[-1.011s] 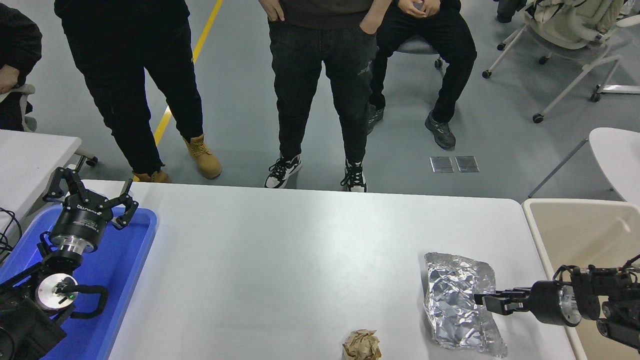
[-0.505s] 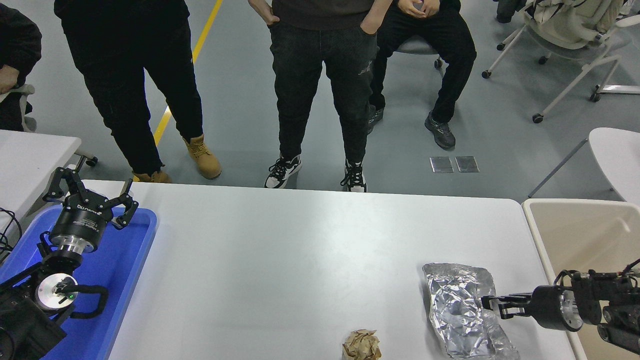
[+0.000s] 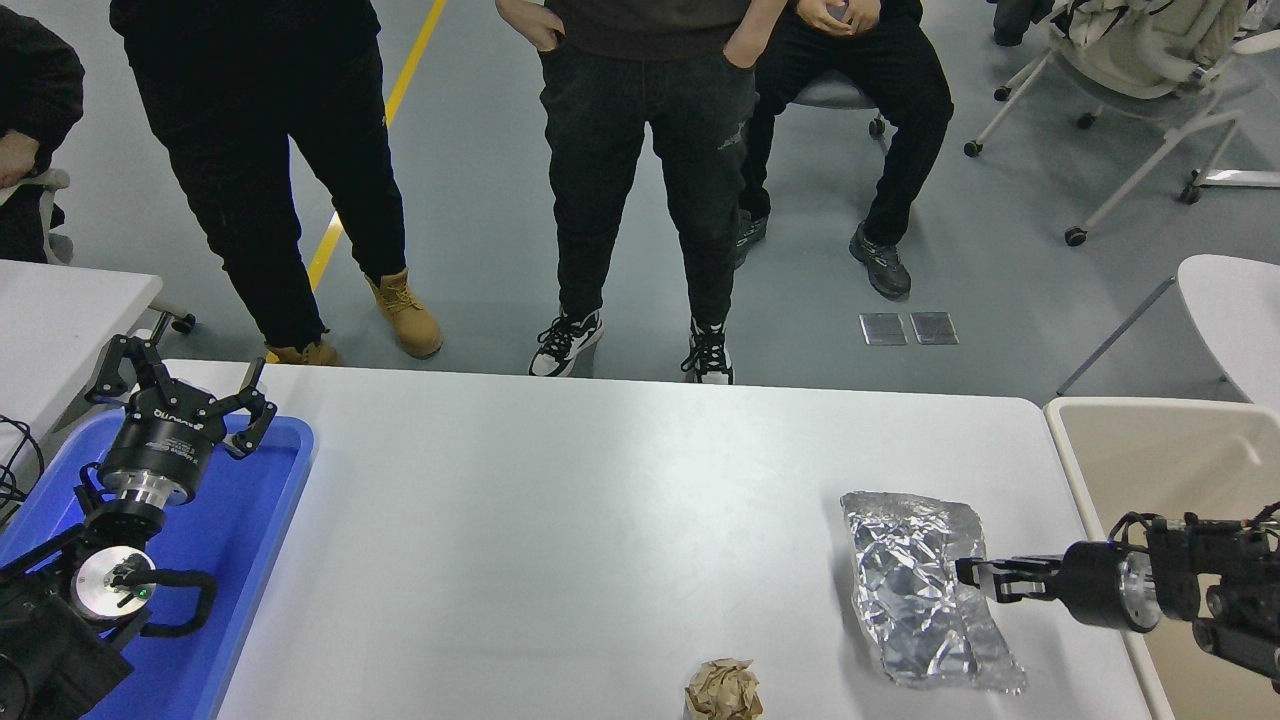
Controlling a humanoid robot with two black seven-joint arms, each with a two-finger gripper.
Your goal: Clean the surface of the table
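Observation:
The table surface is a wide white top. A crumpled sheet of silver foil lies on its right part. My right gripper comes in from the right edge, low over the table, with its fingers shut on the foil's right edge. A crumpled brown paper ball sits at the near edge, left of the foil. My left gripper is parked open above the blue tray at the lower left.
A beige bin stands just past the table's right edge. Two people stand and one sits at the far side. A smaller white table is at the left, another at the right, with wheeled chairs behind.
The right gripper dipped toward the near edge, then moved back away from me, and the foil shifted with it. The left arm has not moved.

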